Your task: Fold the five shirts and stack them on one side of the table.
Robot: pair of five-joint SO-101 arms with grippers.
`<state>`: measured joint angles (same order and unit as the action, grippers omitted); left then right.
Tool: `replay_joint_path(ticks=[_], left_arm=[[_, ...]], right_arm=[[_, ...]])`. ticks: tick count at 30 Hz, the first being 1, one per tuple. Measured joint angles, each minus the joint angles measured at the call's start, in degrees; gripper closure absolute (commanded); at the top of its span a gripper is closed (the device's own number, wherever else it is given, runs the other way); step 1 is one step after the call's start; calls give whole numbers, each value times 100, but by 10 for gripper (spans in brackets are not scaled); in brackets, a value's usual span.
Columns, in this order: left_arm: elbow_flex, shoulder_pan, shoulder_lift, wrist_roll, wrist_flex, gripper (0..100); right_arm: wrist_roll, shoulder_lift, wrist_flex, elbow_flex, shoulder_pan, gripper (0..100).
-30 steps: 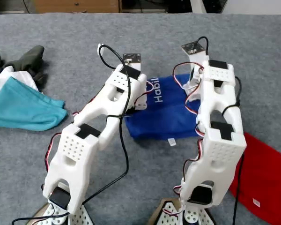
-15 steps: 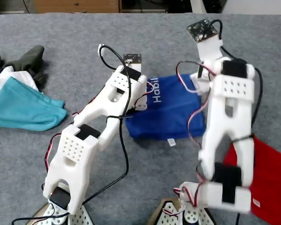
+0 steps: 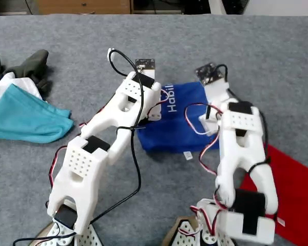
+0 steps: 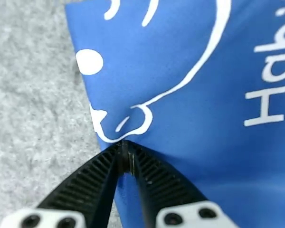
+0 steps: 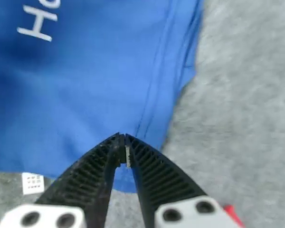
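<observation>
On the grey counter (image 3: pixel 277 56), between the two arms, lies the blue shirt (image 3: pixel 179 123), folded small with white print on top. The left fingers (image 4: pixel 107 166) are pressed together and pinch the shirt's edge on their own side. The right fingers (image 5: pixel 102 159) are pressed together too, low over the shirt near its other edge. They have no cloth.

A red shirt (image 3: pixel 292 189) lies flat beside the right arm's base. A teal shirt (image 3: pixel 25 115), a white shirt (image 3: pixel 2 89) and a dark shirt (image 3: pixel 33 64) lie in a heap well off on the left arm's side.

I think the step is to carry the blue shirt over to the red one. To do it well, the right fingers should first spread, go down and nip their edge. Then both sides should rise together, evenly and slowly, so the folds do not fall open or bunch up.
</observation>
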<state>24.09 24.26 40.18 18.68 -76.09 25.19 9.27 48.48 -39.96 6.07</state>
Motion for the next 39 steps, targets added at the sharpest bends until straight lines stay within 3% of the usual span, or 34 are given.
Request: replay_joint_path(ticks=[7, 17, 23, 32, 39], left_arm=[[0, 0, 0, 0, 0, 981], [0, 0, 0, 0, 0, 981], [-18, 9, -167, -9, -88, 981], [-141, 35, -1820, -18, -818, 981], [-1837, 791, -3059, -18, -369, 981]], right_arm=[[448, -844, -167, 0, 501, 991], [633, -888, 70, 316, 818, 991], [492, -519, 897, 905, 800, 991], [325, 949, 1108, 484, 229, 991], [132, 721, 501, 264, 97, 991]])
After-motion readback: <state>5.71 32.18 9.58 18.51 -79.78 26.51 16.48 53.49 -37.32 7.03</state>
